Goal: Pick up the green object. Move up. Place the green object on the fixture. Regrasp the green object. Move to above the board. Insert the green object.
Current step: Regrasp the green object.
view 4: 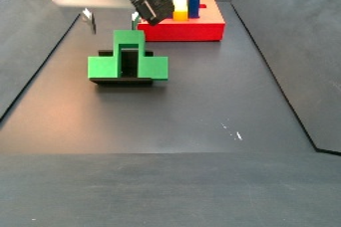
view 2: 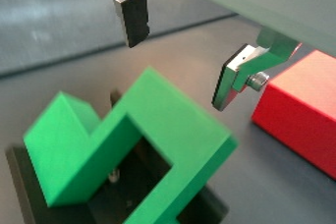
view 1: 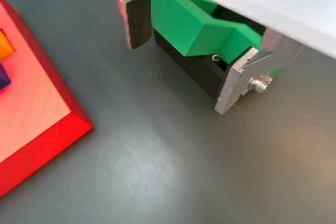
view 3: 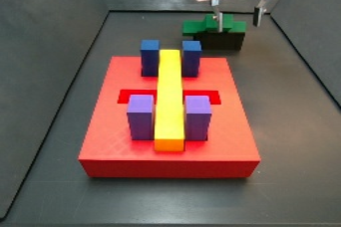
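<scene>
Hovering open above green object [view 4: 127, 60] on fixture [view 3: 221, 42] — claw [view 2: 184, 46], empty, beside board [view 3: 168, 121].

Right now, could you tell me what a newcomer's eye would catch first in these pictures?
The green object resting on the fixture, with the gripper open just above it, holding nothing. Next, the red board beside it, bearing a yellow bar between blue and purple blocks.

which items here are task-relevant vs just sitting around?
In the job: green object resting on the fixture; open tool above it, holding nothing; red board.
Lying about: yellow bar, blue blocks, purple blocks, all on the board.
</scene>
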{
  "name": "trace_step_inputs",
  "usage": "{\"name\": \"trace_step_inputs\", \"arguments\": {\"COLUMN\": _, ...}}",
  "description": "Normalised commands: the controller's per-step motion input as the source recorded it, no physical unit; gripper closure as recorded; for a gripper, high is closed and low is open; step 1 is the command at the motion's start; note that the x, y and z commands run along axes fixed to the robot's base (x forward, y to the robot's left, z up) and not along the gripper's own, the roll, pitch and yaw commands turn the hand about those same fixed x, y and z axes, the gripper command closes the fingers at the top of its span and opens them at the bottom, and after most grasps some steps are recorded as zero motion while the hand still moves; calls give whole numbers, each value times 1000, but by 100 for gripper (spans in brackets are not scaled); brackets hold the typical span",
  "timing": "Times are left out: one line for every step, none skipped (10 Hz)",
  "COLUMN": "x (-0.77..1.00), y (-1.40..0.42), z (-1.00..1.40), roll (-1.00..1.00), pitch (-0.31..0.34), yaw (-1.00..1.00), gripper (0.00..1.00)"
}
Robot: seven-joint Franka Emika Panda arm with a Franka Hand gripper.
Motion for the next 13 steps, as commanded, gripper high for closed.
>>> {"name": "trace_step_inputs", "arguments": {"x": -74, "y": -463, "z": 609, "roll": 723, "pitch": -143, "yaw": 223, "gripper": 0}}
{"name": "trace_step_inputs", "arguments": {"x": 0, "y": -434, "z": 597, "roll": 983, "pitch": 0, "yaw": 200, "gripper": 0}}
{"name": "trace_step_inputs", "arguments": {"x": 0, "y": -400, "z": 520, "roll": 1000, "pitch": 0, "yaw": 166, "gripper": 0}}
{"name": "trace_step_inputs", "arguments": {"x": 160, "y": -394, "z": 377, "roll": 1000, "pitch": 0, "yaw": 60, "gripper": 0}}
{"name": "trace_step_inputs", "arguments": {"x": 271, "y": -343, "z": 206, "roll": 1000, "pitch": 69, "yaw": 0, "gripper": 0}}
{"name": "trace_step_inputs", "arguments": {"x": 291, "y": -323, "z": 143, "roll": 1000, "pitch": 246, "yaw": 0, "gripper": 0}}
{"name": "trace_step_inputs", "arguments": {"x": 274, "y": -263, "z": 106, "roll": 1000, "pitch": 369, "yaw": 0, "gripper": 0}}
{"name": "trace_step_inputs", "arguments": {"x": 286, "y": -251, "z": 91, "roll": 1000, "pitch": 486, "yaw": 0, "gripper": 0}}
{"name": "trace_step_inputs", "arguments": {"x": 203, "y": -163, "z": 126, "roll": 1000, "pitch": 617, "yaw": 0, "gripper": 0}}
{"name": "trace_step_inputs", "arguments": {"x": 240, "y": -109, "z": 83, "roll": 1000, "pitch": 726, "yaw": 0, "gripper": 0}}
{"name": "trace_step_inputs", "arguments": {"x": 403, "y": -117, "z": 0, "roll": 1000, "pitch": 637, "yaw": 0, "gripper": 0}}
{"name": "trace_step_inputs", "arguments": {"x": 574, "y": -57, "z": 0, "roll": 1000, "pitch": 489, "yaw": 0, "gripper": 0}}
{"name": "trace_step_inputs", "arguments": {"x": 620, "y": -43, "z": 0, "roll": 1000, "pitch": 454, "yaw": 0, "gripper": 0}}
